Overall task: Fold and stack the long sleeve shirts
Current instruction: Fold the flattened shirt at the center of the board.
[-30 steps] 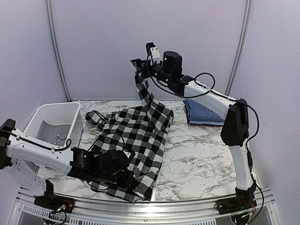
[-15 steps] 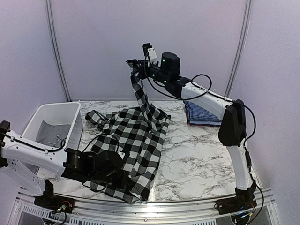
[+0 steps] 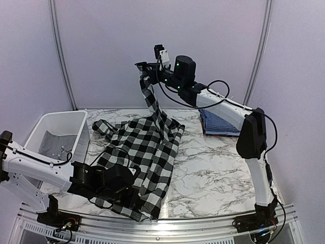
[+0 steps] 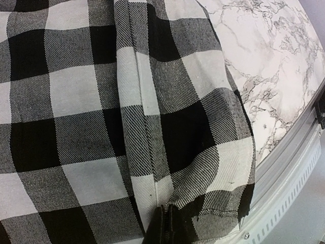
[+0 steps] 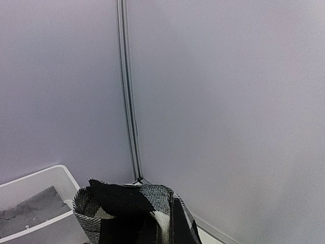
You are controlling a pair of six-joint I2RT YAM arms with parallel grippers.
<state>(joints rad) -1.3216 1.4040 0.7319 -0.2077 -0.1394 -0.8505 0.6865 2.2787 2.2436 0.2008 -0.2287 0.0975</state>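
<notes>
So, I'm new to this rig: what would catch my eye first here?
The right gripper, high over the far side of the table, is shut on the black-and-white checked shirt, holding a strip up. The left gripper clamps the same shirt near the front edge. A folded blue shirt lies far right.

Bright, soft, even light in all views, faint shadow edging the buffalo-check shirt (image 3: 144, 147), focus sharp.

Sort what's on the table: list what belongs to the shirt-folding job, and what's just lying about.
Job: black-and-white checked shirt, partly lifted; blue checked shirt, folded, far right.
Lying about: white bin, at the left; grey item inside it.
</notes>
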